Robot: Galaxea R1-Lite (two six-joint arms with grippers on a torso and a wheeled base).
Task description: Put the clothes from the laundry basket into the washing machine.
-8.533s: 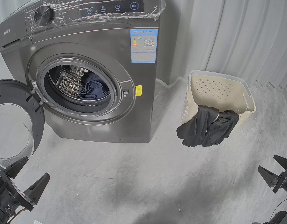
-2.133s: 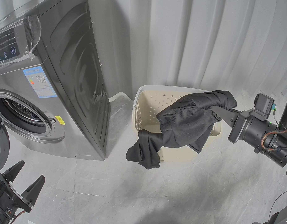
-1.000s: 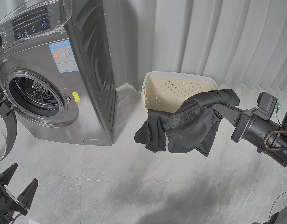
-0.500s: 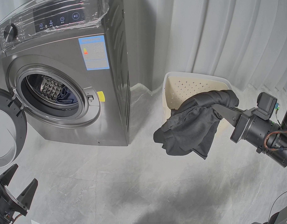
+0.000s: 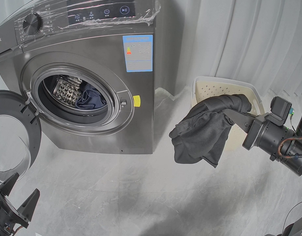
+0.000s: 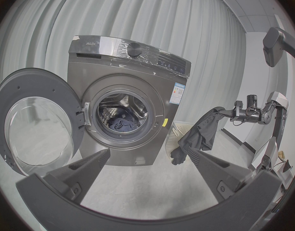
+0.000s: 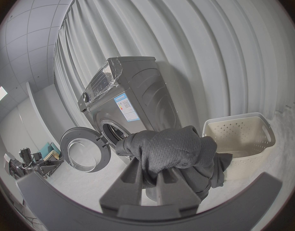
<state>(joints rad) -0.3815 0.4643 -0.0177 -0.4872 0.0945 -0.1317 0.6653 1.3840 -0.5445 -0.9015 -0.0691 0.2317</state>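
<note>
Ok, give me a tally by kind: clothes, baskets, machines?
Clothes: 2 (black garment in the right gripper, dark blue garment inside the washing machine)
Laundry basket: 1
Washing machine: 1
Total: 4

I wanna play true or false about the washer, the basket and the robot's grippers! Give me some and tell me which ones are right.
1. The washer door is open. True.
2. The right gripper holds a dark garment. True.
3. The basket is piled full of clothes. False: the part of its inside that shows is bare.
4. The drum is empty. False: a blue cloth lies in it.
5. The left gripper is shut. False: it is open and holds nothing.
</note>
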